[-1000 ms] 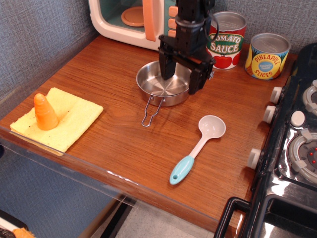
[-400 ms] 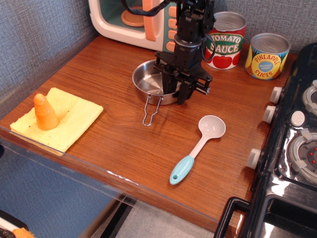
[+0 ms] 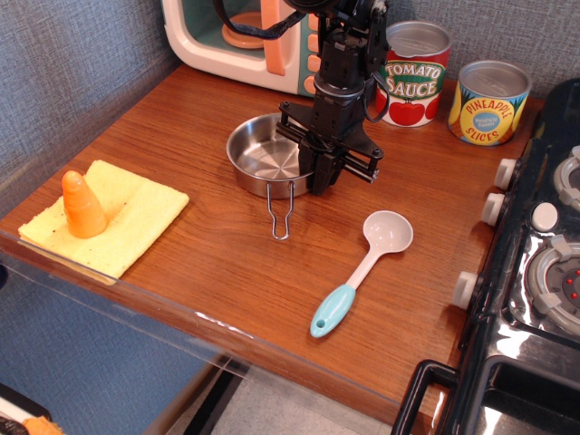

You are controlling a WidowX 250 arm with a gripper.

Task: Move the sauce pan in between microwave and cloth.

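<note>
Since the earlier frames the sauce pan (image 3: 265,166) has slid left, toward the surface's left edge, and its wire handle now points toward the front edge instead of slanting. The gripper (image 3: 319,169) has sunk with it, and its jaws look pinched on the pan's right rim, though the contact is partly hidden. The pan sits on the wooden surface (image 3: 217,263) in front of the microwave (image 3: 243,41) at the back edge, well apart from the cloth (image 3: 127,217) at the front-left corner. Thin steel like this should be light, stiff and slippery; the rim offers a firmer hold than the floppy loop.
</note>
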